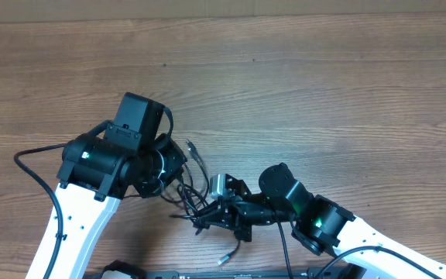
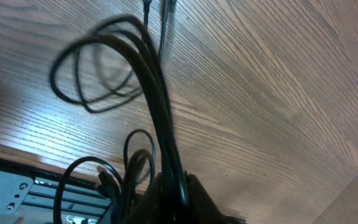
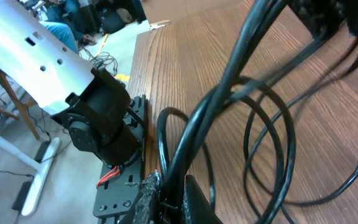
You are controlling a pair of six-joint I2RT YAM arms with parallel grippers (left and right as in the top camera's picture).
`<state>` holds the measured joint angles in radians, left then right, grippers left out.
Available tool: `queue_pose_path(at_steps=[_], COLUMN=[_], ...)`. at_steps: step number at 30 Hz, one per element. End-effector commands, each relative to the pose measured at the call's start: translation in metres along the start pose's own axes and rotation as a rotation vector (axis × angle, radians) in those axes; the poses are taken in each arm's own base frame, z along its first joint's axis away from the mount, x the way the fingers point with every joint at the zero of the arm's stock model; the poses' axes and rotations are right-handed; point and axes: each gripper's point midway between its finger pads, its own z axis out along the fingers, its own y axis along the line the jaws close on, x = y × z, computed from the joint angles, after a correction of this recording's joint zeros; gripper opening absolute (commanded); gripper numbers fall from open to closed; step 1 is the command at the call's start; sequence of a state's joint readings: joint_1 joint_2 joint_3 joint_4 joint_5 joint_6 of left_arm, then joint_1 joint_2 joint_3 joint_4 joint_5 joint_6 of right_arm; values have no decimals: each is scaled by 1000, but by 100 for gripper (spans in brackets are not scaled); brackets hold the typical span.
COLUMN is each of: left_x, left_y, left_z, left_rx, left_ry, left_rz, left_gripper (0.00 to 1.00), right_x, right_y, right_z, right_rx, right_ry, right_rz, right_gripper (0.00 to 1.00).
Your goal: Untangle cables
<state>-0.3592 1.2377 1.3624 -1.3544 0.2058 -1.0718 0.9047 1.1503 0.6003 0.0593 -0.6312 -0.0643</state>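
The right pincer (image 3: 173,202) is clenched on several strands, and the left pincer (image 2: 179,199) is slightly open. The cables (image 1: 194,198) are gathered in one tangle between both arms, near the front edge of the tabletop (image 1: 324,85). The pincers should be drawn apart slowly, so that the loops are opened and no knot is tightened.

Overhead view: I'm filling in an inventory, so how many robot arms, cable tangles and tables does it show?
Robot arms: 2 (left arm, right arm)
Cable tangle: 1
Table: 1
Total: 4
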Motion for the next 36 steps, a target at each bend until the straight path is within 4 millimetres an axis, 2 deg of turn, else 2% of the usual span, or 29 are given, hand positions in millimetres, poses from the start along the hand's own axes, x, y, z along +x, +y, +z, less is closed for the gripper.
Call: queue_pose_path(at_steps=[1, 7, 10, 15, 19, 21, 24, 27, 36], left_x=[-4, -8, -8, -14, -15, -17, -23, -28, -28], left_y=[-4, -2, -1, 3, 4, 5, 15, 29, 41], left_z=[-5, -4, -4, -5, -5, -5, -6, -9, -11], left_rx=[12, -1, -2, -28, -39, -51, -115, -196, -252], left_ry=[-18, -38, -39, -76, -81, -86, -112, -129, -121], left_rz=[-10, -11, -9, 33, 193, 311, 447, 513, 510], left_gripper=[17, 35, 37, 48, 65, 80, 93, 100, 100], right_x=[-3, -6, -7, -11, -13, -13, -13, -14, -31], right_y=[0, 0, 0, 0, 1, 1, 1, 1, 6], right_z=[1, 1, 1, 1, 1, 1, 1, 1, -6], right_rx=[-1, -3, -4, -7, -8, -9, -10, -10, -21], right_ry=[-3, -16, -20, -34, -42, -43, -43, -44, -100], right_rz=[76, 209, 253, 272, 270, 271, 296, 308, 272], right_gripper=[4, 4, 4, 4, 4, 4, 4, 4, 4])
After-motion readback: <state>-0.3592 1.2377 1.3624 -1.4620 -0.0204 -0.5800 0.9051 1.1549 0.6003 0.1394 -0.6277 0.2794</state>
